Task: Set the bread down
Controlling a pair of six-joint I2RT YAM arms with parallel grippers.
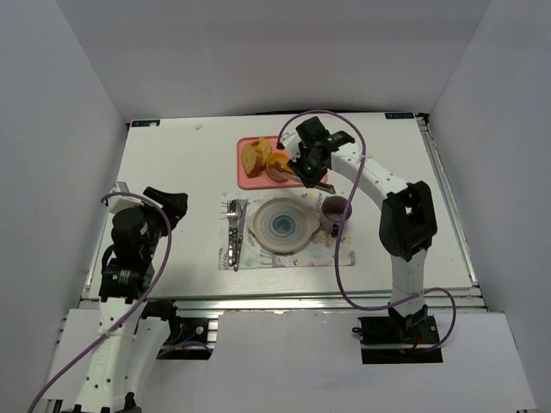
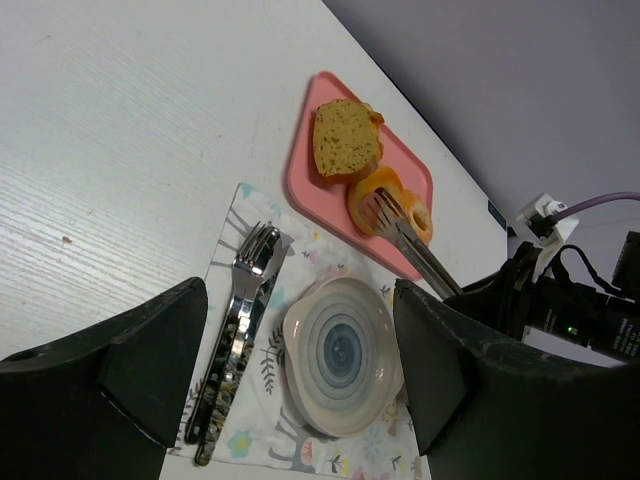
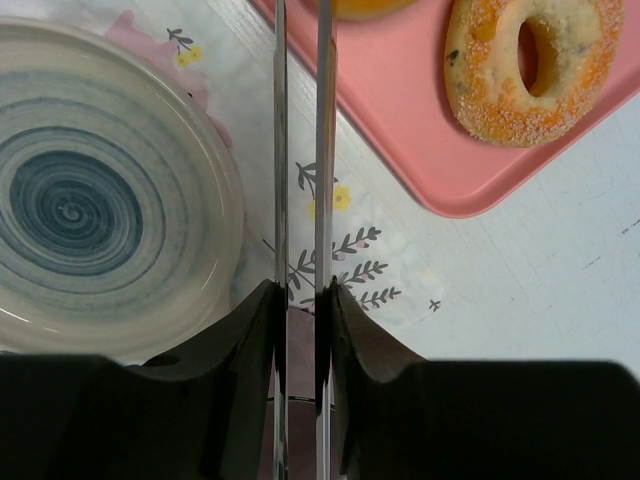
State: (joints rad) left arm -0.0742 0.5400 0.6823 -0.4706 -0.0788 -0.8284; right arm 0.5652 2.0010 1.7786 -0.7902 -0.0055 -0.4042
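Observation:
The bread [image 1: 277,163] is a deep orange ring on the pink tray [image 1: 250,176]. It also shows in the left wrist view [image 2: 362,195], and only its edge shows at the top of the right wrist view [image 3: 360,6]. My right gripper [image 1: 308,169] [image 3: 300,290] is shut on metal tongs [image 3: 322,150]. The tong arms run nearly parallel to the bread, and their tips [image 2: 378,203] lie on it. I cannot tell whether they pinch it. My left gripper [image 1: 168,205] [image 2: 300,300] is open and empty, off the mat's left side.
A paler sugared ring [image 3: 530,65] and a loaf chunk [image 1: 254,157] share the tray. On the patterned placemat [image 1: 323,256] are a blue-swirl plate [image 1: 280,225], a fork and knife [image 1: 234,232] to its left and a purple cup [image 1: 336,209] to its right.

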